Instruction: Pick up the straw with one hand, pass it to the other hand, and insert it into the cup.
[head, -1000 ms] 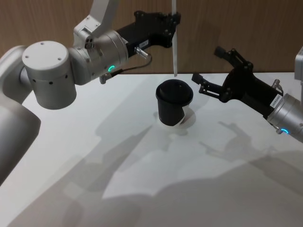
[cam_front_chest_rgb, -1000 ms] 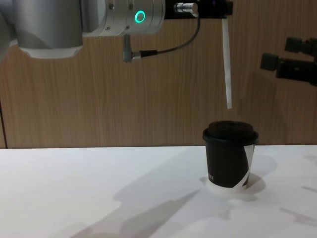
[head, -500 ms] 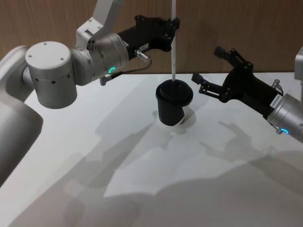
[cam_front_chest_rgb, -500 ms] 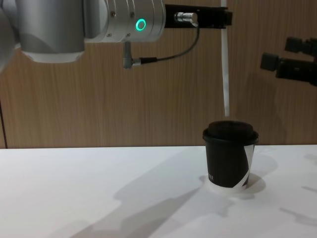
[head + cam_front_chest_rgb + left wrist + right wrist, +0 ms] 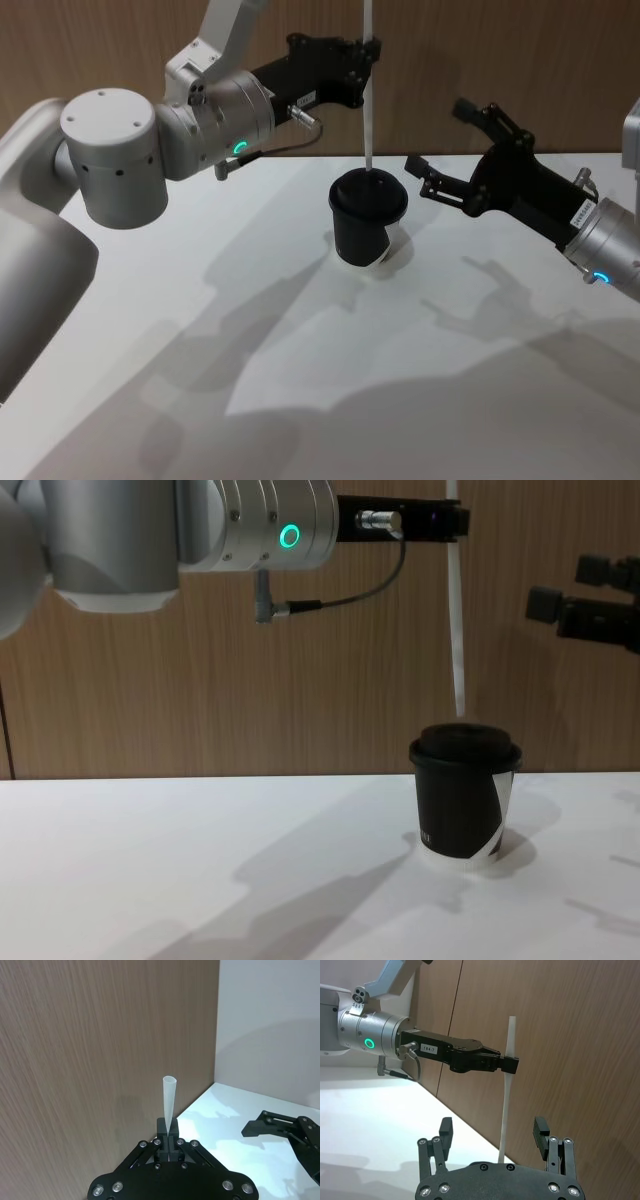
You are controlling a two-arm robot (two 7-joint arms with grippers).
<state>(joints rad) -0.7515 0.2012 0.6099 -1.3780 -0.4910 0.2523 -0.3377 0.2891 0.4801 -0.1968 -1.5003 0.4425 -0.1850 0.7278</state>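
We see the left hand (image 5: 372,48), a long black unit on a silver cylinder with a green ring, reaching out high above the counter (image 5: 300,380) in front of the wood-panelled wall (image 5: 500,50). Its fingers are pressed together on the straw (image 5: 368,110), pinching it near the upper end, so that a short piece stands above the grip and the long remainder hangs below. The straw is close to upright. In the chest view its lower end lies just over the top of the domed lid of the cup (image 5: 460,800), in line with the lid's middle; we cannot tell whether the tip touches the lid or has entered it. The cup stands upright on the counter, with its curved white patch turned toward the robot's right. The right hand (image 5: 437,135) hovers off the counter to the right of the cup, apart from both cup and straw. Its two fingers are spread wide and point toward the straw, with nothing between them.
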